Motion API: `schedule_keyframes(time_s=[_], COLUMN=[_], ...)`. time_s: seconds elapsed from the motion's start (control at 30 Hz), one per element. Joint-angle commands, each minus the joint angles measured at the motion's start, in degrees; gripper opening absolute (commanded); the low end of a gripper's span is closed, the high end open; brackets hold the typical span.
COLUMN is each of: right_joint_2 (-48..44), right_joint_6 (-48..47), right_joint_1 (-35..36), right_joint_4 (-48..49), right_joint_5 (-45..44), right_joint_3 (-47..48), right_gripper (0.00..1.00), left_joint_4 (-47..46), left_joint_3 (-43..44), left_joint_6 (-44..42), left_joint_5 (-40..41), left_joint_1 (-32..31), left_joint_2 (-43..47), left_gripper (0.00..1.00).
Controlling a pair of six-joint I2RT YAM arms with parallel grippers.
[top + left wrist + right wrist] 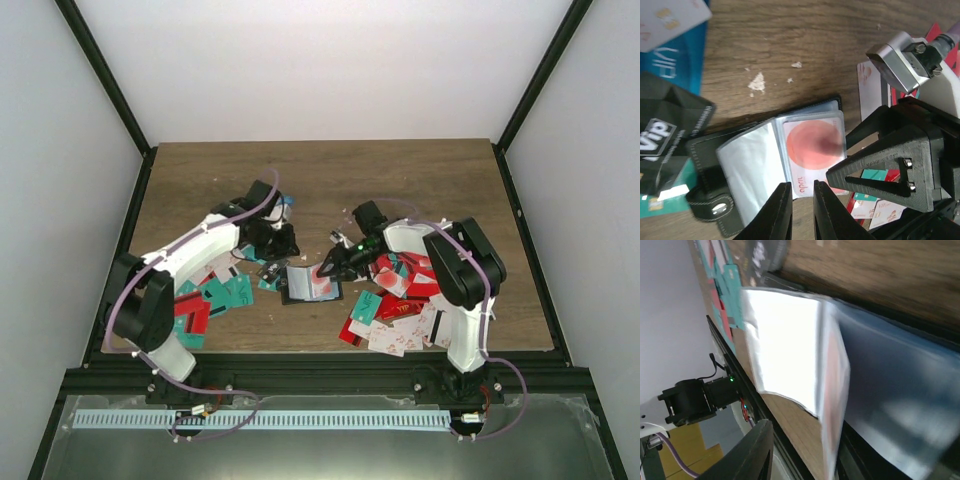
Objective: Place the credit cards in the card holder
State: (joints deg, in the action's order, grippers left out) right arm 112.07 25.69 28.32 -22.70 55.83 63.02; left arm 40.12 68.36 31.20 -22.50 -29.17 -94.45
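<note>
The left gripper (801, 184) is hovering at the far edge of the open card holder (755, 165), its fingers standing a sliver apart with nothing between them. The right gripper (837, 160) is reaching in from the other side. Its fingers are spread part way and lying against the holder's right-hand sleeves, but whether they are pinching a sleeve or only pressing it flat cannot be told.

The holder is lying open on the table (330, 170) between the two arms. One white card with a red disc (815, 142) is sitting inside a clear sleeve, and the sleeve beside it is looking empty. Judging by this, the task is only beginning: a heap of cards (205, 300) is waiting by the left arm, and a bigger heap (400, 305) is lying by the right arm.

As for writing, a blue card (665, 60) is showing "VIP", and a black card (660, 137) is showing "Vip" in white. The sleeved card's sideways print seems to be reading the same.
</note>
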Motion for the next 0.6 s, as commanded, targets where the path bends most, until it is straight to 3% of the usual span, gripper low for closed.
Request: schedule_keyframes(time_s=[0.0,0.2,0.33,0.57], right_joint_2=[-1.4,1.0,1.3,-3.1], right_joint_6=[1.7,3.5,4.1,0.9], right_joint_1=[3.9,11.0,12.0,11.7], right_joint_4=[-2.6,-4.4,-6.4,-13.4], right_joint_5=[0.7,6.2,6.3,-5.6], right_joint_3=[6.7,18.9,25.0,26.2], right_gripper=[0.35,0.38,0.39,0.39], left_joint_4=[3.5,6.6,8.0,8.5], left_joint_3=[1.1,1.6,1.7,2.1], left_joint_6=[-0.4,-1.7,-1.9,-2.7], left_joint_5=[2.4,3.6,4.9,3.9], left_joint_1=[2.4,5.7,7.3,7.6], left_joint_2=[3.7,7.7,10.1,12.2], left_gripper=[0.15,0.15,0.15,0.15])
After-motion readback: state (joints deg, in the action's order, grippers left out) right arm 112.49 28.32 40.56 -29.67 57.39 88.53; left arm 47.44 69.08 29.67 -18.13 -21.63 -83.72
